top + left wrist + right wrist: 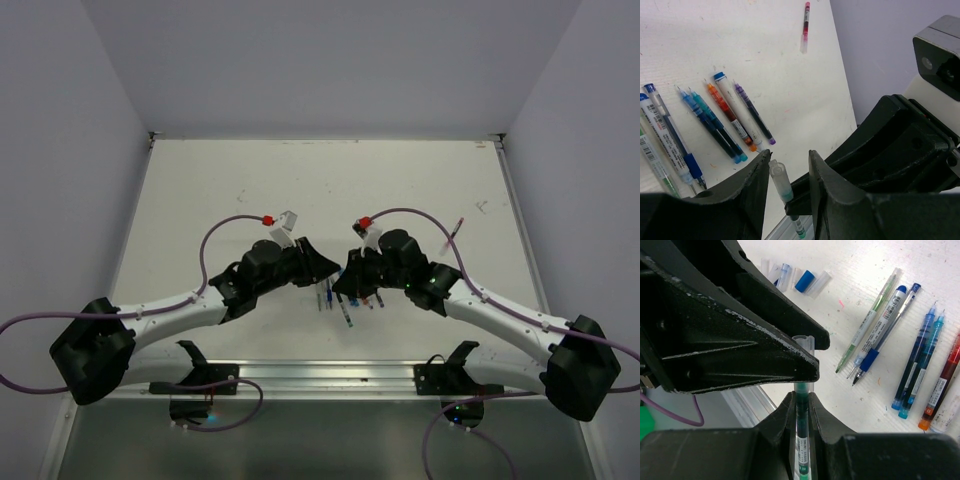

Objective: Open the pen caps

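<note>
Right claw (801,397): clamped on green pen (801,440)
Left claw (789,159): open, astride cap (776,172)
Cap: clear short tube, on pen's tip
Loose caps (805,281): blue, clear

Bright, even overhead light; soft shadows on the white table (400,180); left claw (788,159) slightly blurred

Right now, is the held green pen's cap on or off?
On: the clear cap sits on the green pen, inside the open left gripper; the right gripper clamps the barrel.
</note>
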{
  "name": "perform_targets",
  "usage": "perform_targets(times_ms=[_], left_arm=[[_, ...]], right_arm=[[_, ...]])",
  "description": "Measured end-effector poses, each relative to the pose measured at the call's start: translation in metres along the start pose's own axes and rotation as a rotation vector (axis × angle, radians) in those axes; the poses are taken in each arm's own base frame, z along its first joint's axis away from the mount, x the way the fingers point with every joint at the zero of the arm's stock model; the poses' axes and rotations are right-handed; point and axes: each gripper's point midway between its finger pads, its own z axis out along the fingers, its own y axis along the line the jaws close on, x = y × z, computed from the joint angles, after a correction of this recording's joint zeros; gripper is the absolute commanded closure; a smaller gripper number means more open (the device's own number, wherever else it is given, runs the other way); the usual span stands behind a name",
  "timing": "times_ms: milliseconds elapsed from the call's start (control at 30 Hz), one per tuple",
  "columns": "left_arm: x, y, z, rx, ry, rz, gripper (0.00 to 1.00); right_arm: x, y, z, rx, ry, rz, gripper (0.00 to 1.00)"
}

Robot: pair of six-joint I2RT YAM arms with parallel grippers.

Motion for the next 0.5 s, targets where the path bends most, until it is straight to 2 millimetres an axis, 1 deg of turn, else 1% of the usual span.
perform_targets(times_ms=[67, 100, 167, 333, 500], left_arm=[[-0.001, -0.001, 0.0, 0.005, -0.004, -0.001, 0.65], [-0.001, -0.001, 0.001, 0.006, -0.005, -0.002, 0.69], [-0.001, 0.0, 0.002, 0.005, -0.005, -0.004, 0.71], [0.001, -0.002, 0.002, 0.013, 0.002, -0.019, 0.73], [0.001, -0.006, 0.002, 0.033, 0.003, -0.025, 0.78]], right_arm=[[-0.001, 0.001, 0.0, -0.001, -0.005, 0.005, 1.0], [-0.002, 0.001, 0.0, 0.0, -0.008, 0.007, 1.0], [-0.003, 0.0, 0.0, 0.005, -0.013, 0.008, 1.0], [-0.01, 0.001, -0.002, 0.01, -0.046, 0.008, 1.0], [-0.017, 0.003, -0.004, 0.007, -0.078, 0.005, 1.0]])
